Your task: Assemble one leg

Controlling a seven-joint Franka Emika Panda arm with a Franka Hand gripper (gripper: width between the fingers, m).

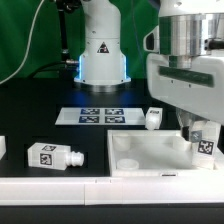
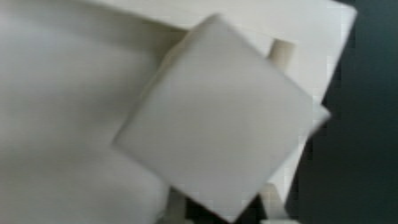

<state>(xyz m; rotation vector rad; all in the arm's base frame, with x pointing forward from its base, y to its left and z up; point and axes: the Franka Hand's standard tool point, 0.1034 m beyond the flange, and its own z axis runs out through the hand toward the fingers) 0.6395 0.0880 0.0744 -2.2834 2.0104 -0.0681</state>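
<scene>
My gripper [image 1: 201,136] hangs over the right end of the white tray-like tabletop [image 1: 140,158] and is shut on a white leg [image 1: 205,140] standing upright with a black-and-white tag facing the camera. In the wrist view the held leg [image 2: 222,110] fills the middle as a white diamond shape, with the tabletop [image 2: 63,120] pale behind it; the gripper [image 2: 222,203] shows only at the edge. A second leg [image 1: 52,155] lies on its side on the black table at the exterior view's left. A third leg [image 1: 153,118] lies on its side behind the tabletop.
The marker board [image 1: 100,116] lies flat behind the tabletop, in front of the robot base [image 1: 102,55]. Another small white part [image 1: 3,148] sits at the exterior view's far left edge. The arm's large white wrist [image 1: 190,60] fills the upper right.
</scene>
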